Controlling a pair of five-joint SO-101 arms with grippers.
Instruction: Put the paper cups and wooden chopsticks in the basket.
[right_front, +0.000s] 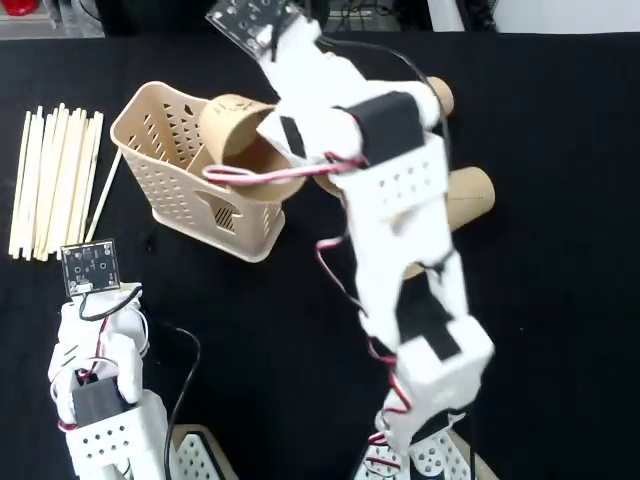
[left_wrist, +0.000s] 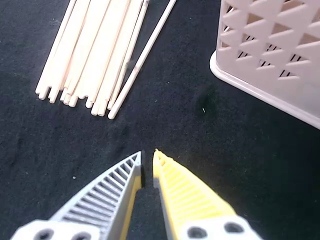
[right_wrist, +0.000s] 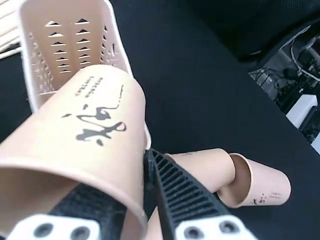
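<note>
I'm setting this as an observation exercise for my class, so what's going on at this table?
The right gripper is shut on a tan paper cup, holding it tilted at the opening of the beige plastic basket. More paper cups lie on the black table. The pale wooden chopsticks lie side by side beside the basket, with the left gripper near them, shut and empty.

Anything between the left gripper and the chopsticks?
Nothing visible. Only bare black table lies between the left gripper and the chopsticks; the basket stands off to one side, clear of that path.
</note>
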